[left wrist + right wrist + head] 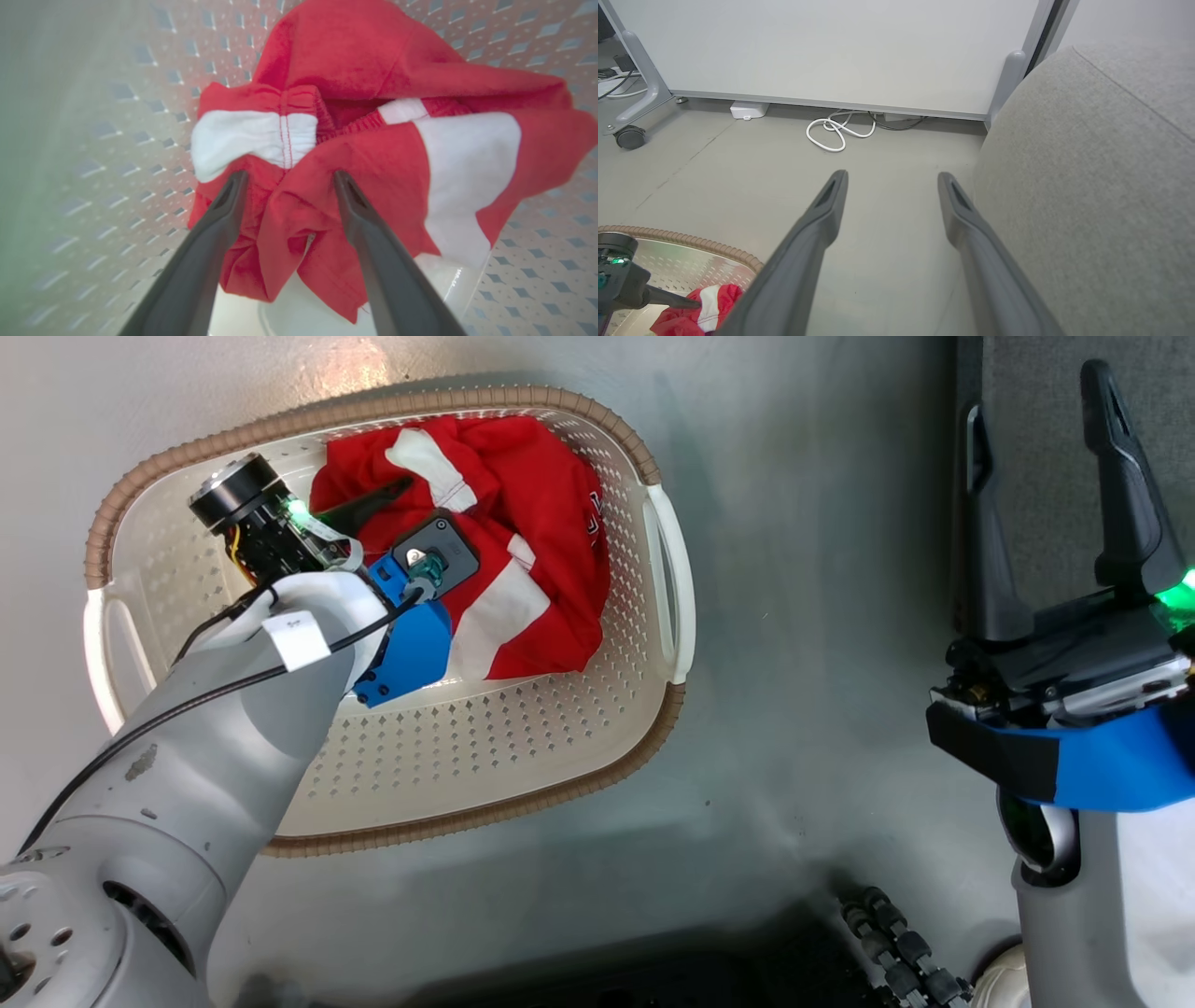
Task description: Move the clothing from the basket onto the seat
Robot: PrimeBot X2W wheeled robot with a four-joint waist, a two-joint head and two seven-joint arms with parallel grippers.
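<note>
Seat [1087, 186] is the biggest thing here: grey fabric with a rounded edge, just beside the right gripper [892, 176]. That gripper's jaws stand spread wide over bare floor [887, 261], holding nothing.

Basket [467, 756] next: cream, perforated, brown rim, on the floor well apart from the seat.

Clothing [532, 504] lies bunched toward the basket's far side (red with white bands, some lettering at one edge, too small to read).

Left gripper [289, 175] is down inside the basket with its fingers spread wide. The tips sit either side of a raised red fold, just below a gathered white band [252, 140]. Can't tell if the tips touch the cloth; nothing is pinched.

Handling, my guess: light, soft and limp. It will drape and hang long once lifted, and a second piece could drag along or slip off. The best hold looks like the thick bunched fold between the fingers, or the elastic gathered seam (several layers at once, not one thin edge). The lift needs height to clear the rim.
</note>
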